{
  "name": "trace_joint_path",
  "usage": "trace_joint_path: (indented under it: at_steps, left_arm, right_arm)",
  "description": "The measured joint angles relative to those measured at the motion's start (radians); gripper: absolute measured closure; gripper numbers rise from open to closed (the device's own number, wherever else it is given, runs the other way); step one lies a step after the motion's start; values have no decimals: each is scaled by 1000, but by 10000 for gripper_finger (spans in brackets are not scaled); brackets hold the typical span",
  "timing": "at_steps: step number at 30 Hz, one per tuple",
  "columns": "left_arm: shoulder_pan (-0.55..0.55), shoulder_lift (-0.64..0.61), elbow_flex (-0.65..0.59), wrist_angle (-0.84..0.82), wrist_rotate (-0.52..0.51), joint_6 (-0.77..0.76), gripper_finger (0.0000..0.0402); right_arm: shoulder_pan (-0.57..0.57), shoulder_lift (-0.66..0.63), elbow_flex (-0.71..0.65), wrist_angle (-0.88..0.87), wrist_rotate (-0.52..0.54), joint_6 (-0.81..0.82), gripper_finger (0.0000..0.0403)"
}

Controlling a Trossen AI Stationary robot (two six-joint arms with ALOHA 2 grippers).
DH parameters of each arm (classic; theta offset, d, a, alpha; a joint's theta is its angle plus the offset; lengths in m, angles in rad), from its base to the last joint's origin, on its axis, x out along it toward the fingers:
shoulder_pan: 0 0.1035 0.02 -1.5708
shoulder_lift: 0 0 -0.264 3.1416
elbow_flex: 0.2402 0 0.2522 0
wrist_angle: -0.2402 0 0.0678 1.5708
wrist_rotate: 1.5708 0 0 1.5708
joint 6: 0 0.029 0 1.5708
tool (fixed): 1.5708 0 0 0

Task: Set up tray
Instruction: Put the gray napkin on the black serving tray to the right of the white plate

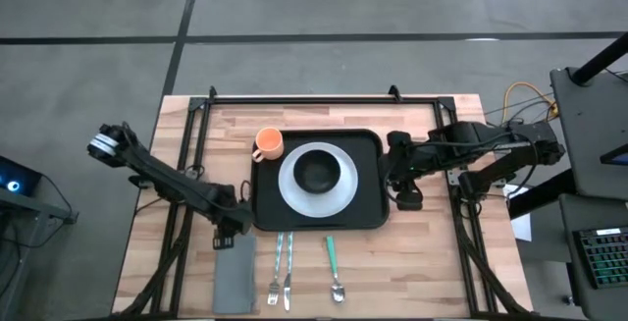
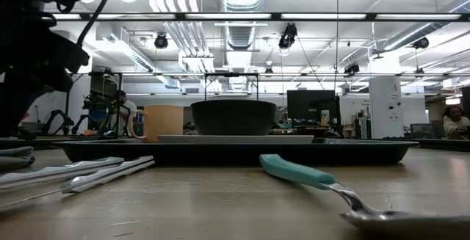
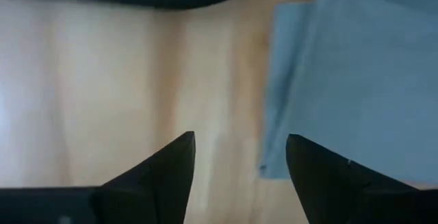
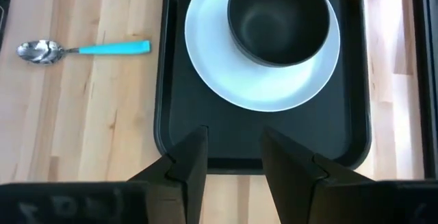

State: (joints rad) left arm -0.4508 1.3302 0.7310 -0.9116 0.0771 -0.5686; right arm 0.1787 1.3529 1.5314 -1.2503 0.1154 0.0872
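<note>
Wooden table (image 1: 432,262), light planks, black frame rails along the sides. Black tray (image 1: 368,179) sits mid-table toward the far edge, flat, long side across. White plate (image 1: 316,179) lies in the tray's middle, black bowl (image 1: 318,170) upright on the plate. Orange cup (image 1: 268,143) stands at the tray's far-left corner, on or just off the rim, can't tell which.

Left arm reaches in from the left side; left gripper (image 1: 229,231) is just off the tray's near-left corner, above the far end of the grey napkin (image 1: 235,284). Left wrist view: jaws spread apart, nothing between them, bare wood under the gap, napkin edge beside one finger (image 3: 327,176).

Right arm comes from the right side; right gripper (image 1: 404,188) is at the tray's right short edge. Right wrist view: fingers (image 4: 294,166) part open, poised over the tray rim, gripping nothing that I can make out.

Near the front edge, in a row right of the napkin: knife (image 1: 276,267) and fork (image 1: 287,280) close side by side, then a spoon (image 1: 334,267) with a teal handle, well apart from them. All three are off the tray.
</note>
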Motion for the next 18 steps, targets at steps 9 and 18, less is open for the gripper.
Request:
trace_joint_path:
  at_steps: [9, 18]
  left_arm:
    - [-8, 70, 22, 48, 38, 62, 192]
    - [-8, 50, 24, 48, 44, 33, 192]
  right_arm:
    - [0, 0, 0, -1, -1, -37, 280]
    - [0, 0, 0, -1, -7, -80, 280]
